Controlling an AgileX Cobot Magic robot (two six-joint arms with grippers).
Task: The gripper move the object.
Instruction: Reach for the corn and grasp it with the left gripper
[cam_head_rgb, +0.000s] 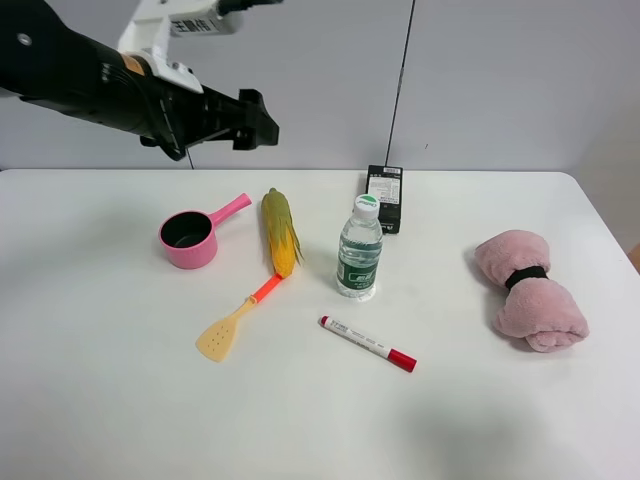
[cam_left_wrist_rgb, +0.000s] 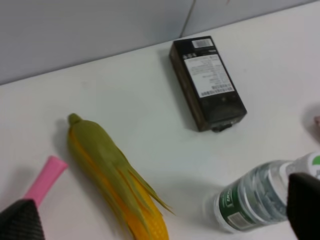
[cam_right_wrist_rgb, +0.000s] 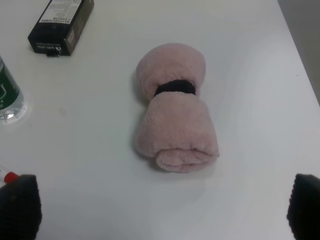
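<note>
While you are holding the left tool (cam_head_rgb: 255, 122) raised above the tabletop (cam_head_rgb: 100, 400), jaws spread wide and pinching nothing, the corn cob (cam_head_rgb: 281, 232) is lying flat between the pink scoop (cam_head_rgb: 190, 238) and water bottle (cam_head_rgb: 359, 258), seemingly leaving you room for a grasp from above.

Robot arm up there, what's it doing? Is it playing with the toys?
The left gripper hangs open in the air over the table, holding nothing. The toy corn it is meant to move lies flat between the pink cup and the water bottle, not yet picked up. The right gripper is open too, above the rolled pink towel, touching nothing.
</note>
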